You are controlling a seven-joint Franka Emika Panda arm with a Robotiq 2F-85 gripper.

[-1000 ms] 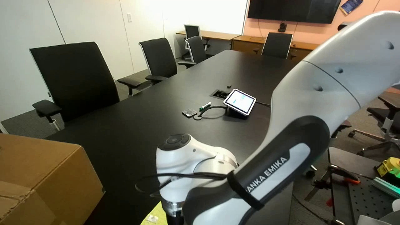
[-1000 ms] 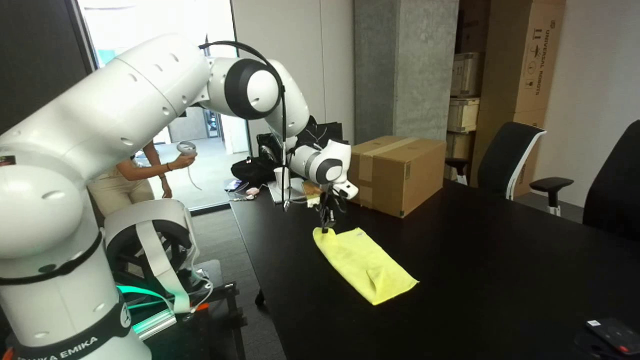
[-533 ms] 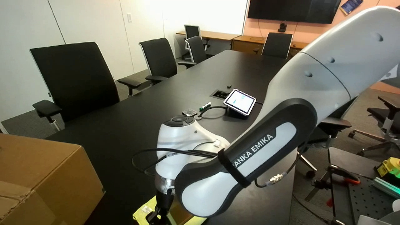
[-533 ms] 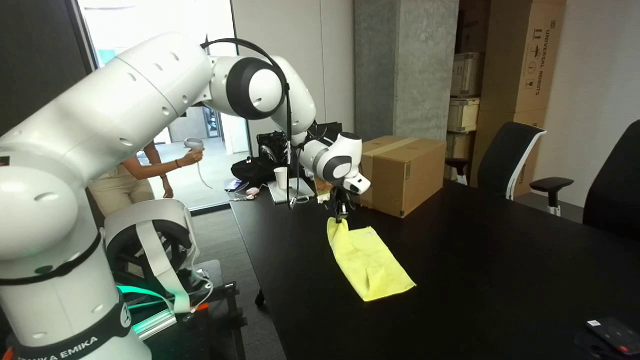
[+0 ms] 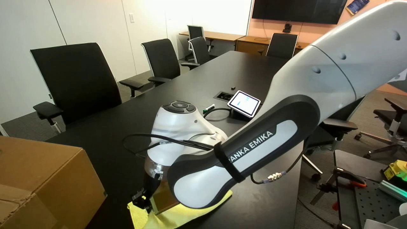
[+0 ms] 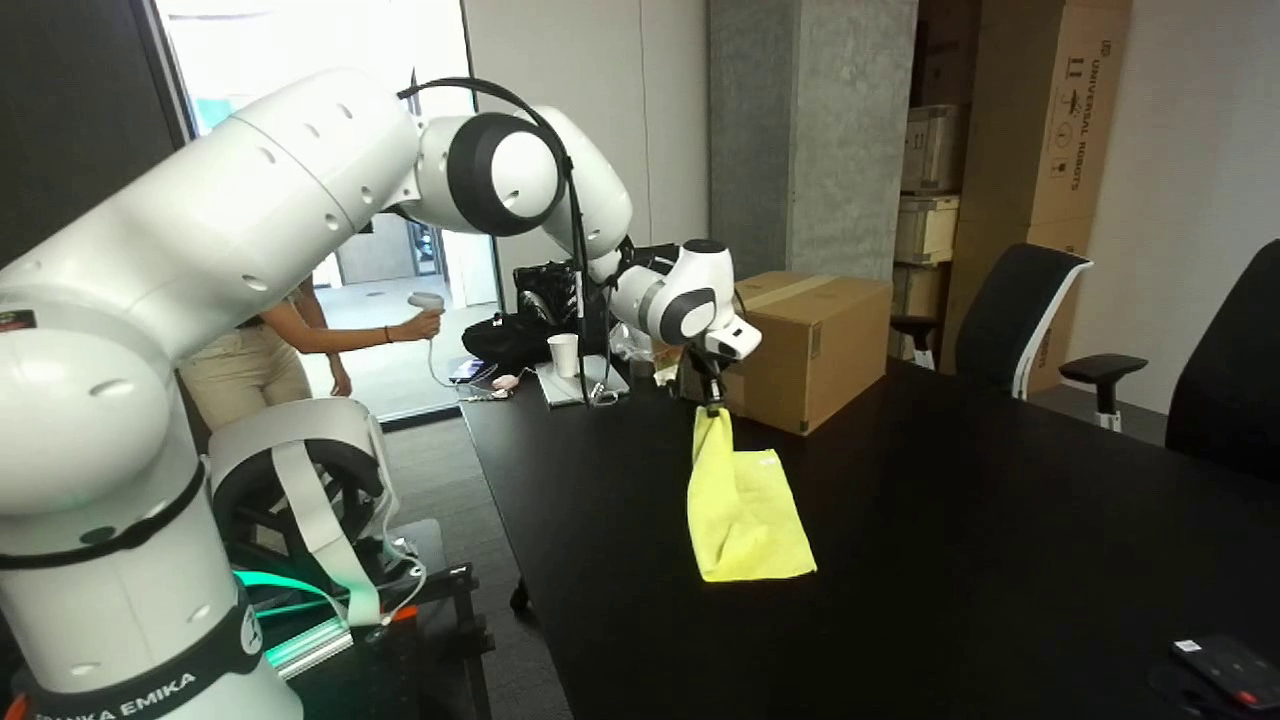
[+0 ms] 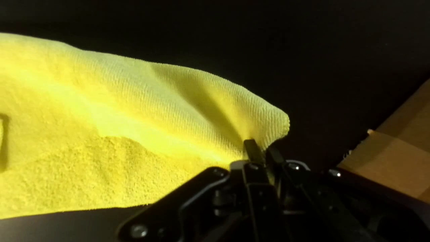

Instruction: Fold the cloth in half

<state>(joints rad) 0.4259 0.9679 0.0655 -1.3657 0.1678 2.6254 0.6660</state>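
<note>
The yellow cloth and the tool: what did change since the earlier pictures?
In an exterior view, the tool has moved up and to the right, lifting the held end of the cloth higher; the part on the table has turned too. The tool's grip on the cloth seems unbroken. The box and the white cup stayed in place.

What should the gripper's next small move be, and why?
Probably carry the raised corner of the lime cloth across over the part lying on the black table: the gripper is shut on the cloth near that corner, holding it up, and it does not yet cover that part.
</note>
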